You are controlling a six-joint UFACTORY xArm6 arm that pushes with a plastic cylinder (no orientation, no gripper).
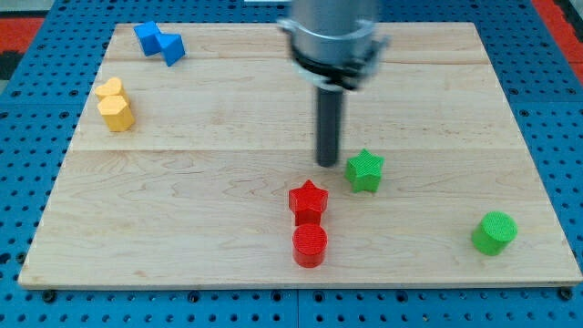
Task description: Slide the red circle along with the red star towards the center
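Observation:
The red star (308, 200) lies on the wooden board (209, 155) a little below the middle. The red circle (310, 244) sits directly below it, touching or nearly touching it. My tip (327, 163) is above and slightly right of the red star, apart from it, and just left of a green star (364, 170).
A green circle (495, 232) is near the view's bottom right. Two yellow blocks (115, 104) sit together at the left edge. Two blue blocks (158, 42) sit together at the top left. A blue pegboard (556, 118) surrounds the board.

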